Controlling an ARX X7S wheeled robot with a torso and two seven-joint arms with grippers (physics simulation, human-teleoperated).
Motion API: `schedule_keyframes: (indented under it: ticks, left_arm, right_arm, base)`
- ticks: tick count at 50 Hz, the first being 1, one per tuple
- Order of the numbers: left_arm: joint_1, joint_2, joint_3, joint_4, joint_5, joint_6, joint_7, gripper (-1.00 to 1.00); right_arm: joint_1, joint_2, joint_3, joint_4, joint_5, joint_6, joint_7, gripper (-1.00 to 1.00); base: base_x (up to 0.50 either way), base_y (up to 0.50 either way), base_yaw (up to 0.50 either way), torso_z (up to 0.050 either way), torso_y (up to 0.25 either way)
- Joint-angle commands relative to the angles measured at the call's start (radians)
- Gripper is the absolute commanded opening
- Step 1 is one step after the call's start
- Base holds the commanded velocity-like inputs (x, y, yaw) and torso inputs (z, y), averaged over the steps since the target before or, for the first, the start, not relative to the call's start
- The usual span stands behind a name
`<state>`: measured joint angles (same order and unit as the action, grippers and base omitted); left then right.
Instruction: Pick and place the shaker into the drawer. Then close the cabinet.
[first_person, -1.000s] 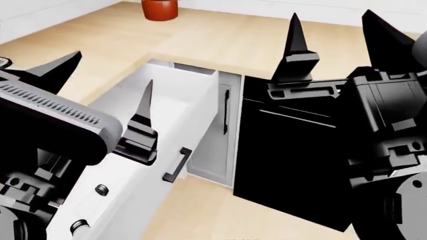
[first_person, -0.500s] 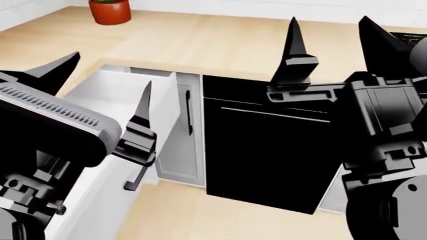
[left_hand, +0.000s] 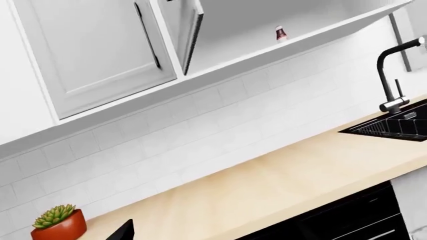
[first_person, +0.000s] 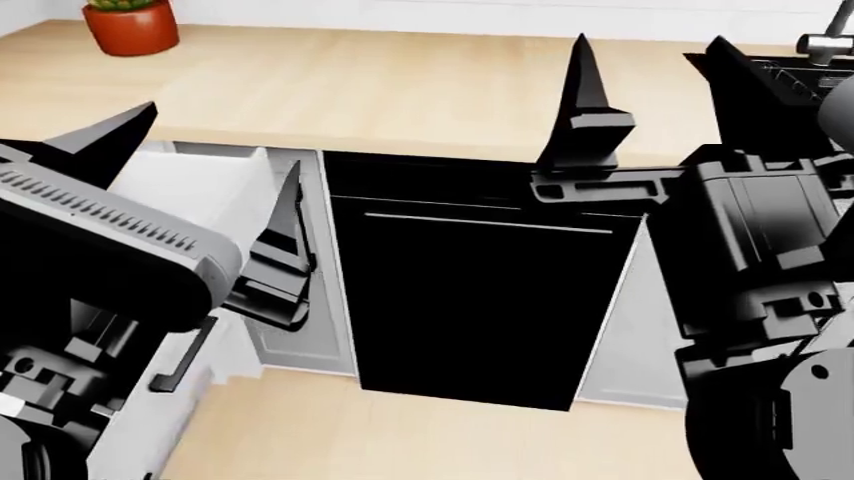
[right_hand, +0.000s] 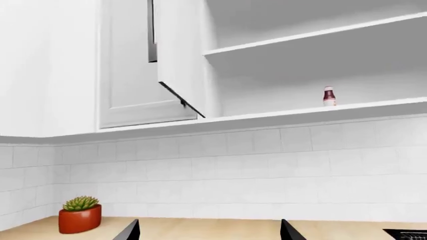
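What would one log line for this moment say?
left gripper: open, empty | right gripper: open, empty | drawer: open | shaker: not in view

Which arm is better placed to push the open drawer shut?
Left: the left gripper hangs over the open drawer near its handle, while the right gripper sits over the black appliance front.

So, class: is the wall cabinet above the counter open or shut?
Open. The wall cabinet has its door swung outward, exposing shelves and a small bottle.
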<state>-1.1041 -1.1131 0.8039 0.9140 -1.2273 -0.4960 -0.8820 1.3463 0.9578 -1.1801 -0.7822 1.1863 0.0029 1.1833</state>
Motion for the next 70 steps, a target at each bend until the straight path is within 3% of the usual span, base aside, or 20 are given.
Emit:
schedule_keyframes:
  ticks: [1,18,27,30,37,45,52,59,70]
  left_arm:
    - [0.006,-0.003,0.001,0.006,0.002,0.001,-0.004,1.0]
    - [0.033,0.005,0.015,0.012,0.022,0.005,-0.01,1.0]
    - [0.076,0.058,0.044,-0.017,0.048,0.018,-0.019,1.0]
    - [0.152,0.129,0.087,-0.087,0.104,0.048,-0.025,1.0]
    - [0.392,0.406,0.233,-0.451,0.331,0.194,0.031,1.0]
    - [0.502,0.633,0.289,-0.917,0.464,0.348,0.134,1.0]
    - [0.505,0.74,0.268,-1.197,0.56,0.518,0.199,1.0]
    - [0.483,0.851,0.238,-1.492,0.561,0.587,0.265,1.0]
    - [0.488,0.984,0.199,-1.899,0.604,0.764,0.295,1.0]
  right_arm:
    - [-0.024,-0.008,0.004,0.001,-0.011,-0.029,-0.012,1.0]
    - [-0.049,-0.016,-0.005,0.014,-0.024,-0.03,-0.024,1.0]
    - [-0.062,-0.013,-0.023,0.042,-0.003,-0.006,-0.032,1.0]
    - [-0.097,-0.016,-0.05,0.119,0.034,0.003,-0.067,1.0]
    - [-0.263,-0.078,-0.101,0.456,0.023,-0.088,-0.186,1.0]
    - [-0.383,-0.211,-0.13,0.782,-0.019,-0.177,-0.297,1.0]
    - [-0.44,-0.291,-0.162,1.006,-0.185,-0.265,-0.303,1.0]
    - [-0.62,-0.441,-0.048,1.312,0.024,-0.456,-0.54,1.0]
    - [-0.679,-0.723,0.001,1.857,0.076,-0.548,-0.818,1.0]
  base:
    - [0.01,-0.5,0.0,0.0,0.0]
    - [-0.02,-0.51,0.0,0.0,0.0]
    - [-0.11,-0.29,0.0,0.0,0.0]
    - [0.0,0.0,0.0,0.0,0.0]
    - [0.0,0.0,0.0,0.0,0.0]
    - [0.0,0.0,0.0,0.0,0.0]
    - [0.0,0.0,0.0,0.0,0.0]
    - [0.0,0.0,0.0,0.0,0.0]
    - [0.0,0.0,0.0,0.0,0.0]
